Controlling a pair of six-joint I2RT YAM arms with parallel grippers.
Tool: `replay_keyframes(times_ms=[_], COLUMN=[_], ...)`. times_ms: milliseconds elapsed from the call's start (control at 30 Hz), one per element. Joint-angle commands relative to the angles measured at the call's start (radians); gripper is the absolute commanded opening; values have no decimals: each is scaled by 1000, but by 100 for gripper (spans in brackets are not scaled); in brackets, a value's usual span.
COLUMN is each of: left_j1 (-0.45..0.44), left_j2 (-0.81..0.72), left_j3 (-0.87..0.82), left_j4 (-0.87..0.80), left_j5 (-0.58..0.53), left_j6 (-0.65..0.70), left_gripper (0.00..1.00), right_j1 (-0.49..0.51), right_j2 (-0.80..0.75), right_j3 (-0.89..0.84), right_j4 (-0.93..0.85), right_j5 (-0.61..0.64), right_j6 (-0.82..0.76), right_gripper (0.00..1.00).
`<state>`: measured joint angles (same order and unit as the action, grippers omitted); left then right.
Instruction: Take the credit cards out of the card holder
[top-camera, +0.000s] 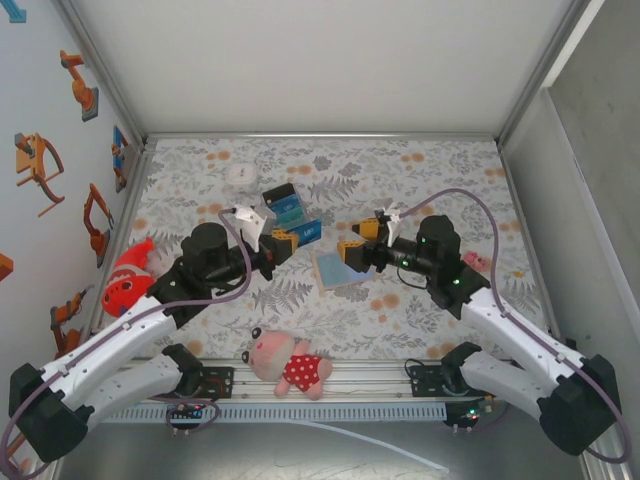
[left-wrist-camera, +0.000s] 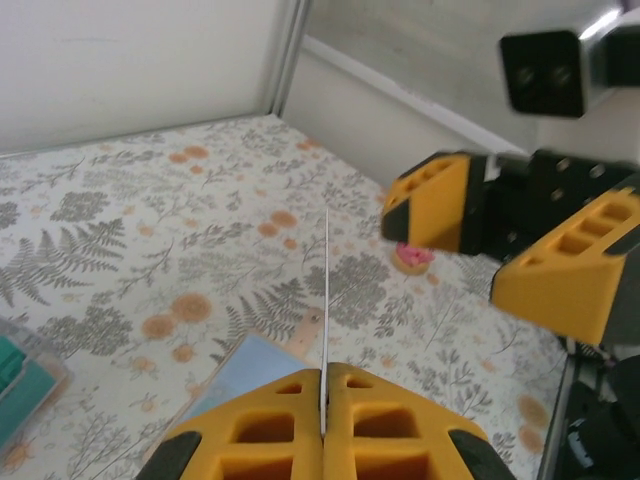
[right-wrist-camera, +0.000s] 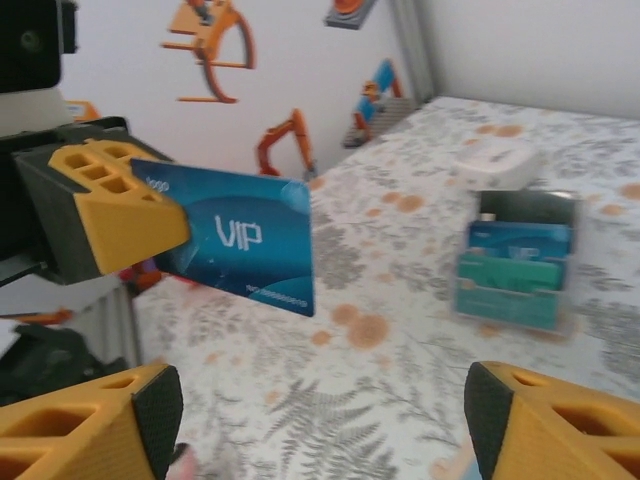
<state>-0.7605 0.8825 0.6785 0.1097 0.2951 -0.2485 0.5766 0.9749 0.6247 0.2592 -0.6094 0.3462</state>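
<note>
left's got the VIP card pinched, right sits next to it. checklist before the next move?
1. Left gripper shut on the VIP card: ok.
2. Right gripper open, not touching the card: ok.
3. Light blue board lying flat on the table: ok.
4. More cards left in the holder: ok.
5. Clear card stand upright with cards in it: ok.

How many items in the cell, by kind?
Plush toys: 2 (red plush, pink pig plush in spotted dress)
Card containers: 1 (clear plastic card box)
Boards: 1 (light blue board with wooden frame)
Loose cards: 1 (blue VIP card)
Small bits: 2 (white round disc, small pink piece)
Total: 7
</note>
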Motion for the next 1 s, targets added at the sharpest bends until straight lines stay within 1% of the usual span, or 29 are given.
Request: replay_keyframes(times_ms=[0, 100, 167, 267, 367, 533, 633, 667, 700, 733, 767, 833, 900, 967], left_j1=[-2, -2, -3, -3, -5, -6, -7, -7, -5, -6, -5, -5, -6, -6], left_j2=[-6, 9, 16, 18, 24, 30, 35, 35, 34, 31, 28, 17, 3, -9], left_j3=[-11, -11, -12, -19, -22, -31, -31, -30, -28, -25, -17, 6, 36, 71], left_j4=[89, 135, 158, 195, 219, 244, 248, 245, 240, 231, 213, 163, 90, 12], left_j5=[92, 183, 213, 226, 234, 236, 238, 237, 239, 237, 238, 239, 236, 223], left_j6=[-65, -82, -90, -99, -102, -105, -103, -102, -101, -96, -87, -58, -15, 27], left_gripper=[0, 0, 0, 0, 0, 0, 0, 0, 0, 1, 7, 25, 50, 63], right_j1=[-4, -4, -4, -4, -4, -3, -3, -3, -3, -3, -3, -3, -3, -3], right_j2=[50, 91, 112, 142, 157, 144, 129, 125, 123, 119, 117, 109, 95, 80], right_j3=[1, 13, 23, 32, 38, 37, 29, 28, 25, 24, 24, 28, 43, 65], right_j4=[222, 282, 328, 400, 440, 452, 451, 449, 445, 438, 425, 383, 287, 183], right_j5=[-166, -219, -257, -302, -331, -346, -347, -347, -346, -346, -345, -341, -331, -321], right_j6=[99, 123, 145, 186, 214, 224, 220, 218, 217, 212, 205, 181, 132, 71], right_gripper=[73, 72, 71, 68, 59, 33, 11, 3, 0, 0, 0, 0, 0, 0])
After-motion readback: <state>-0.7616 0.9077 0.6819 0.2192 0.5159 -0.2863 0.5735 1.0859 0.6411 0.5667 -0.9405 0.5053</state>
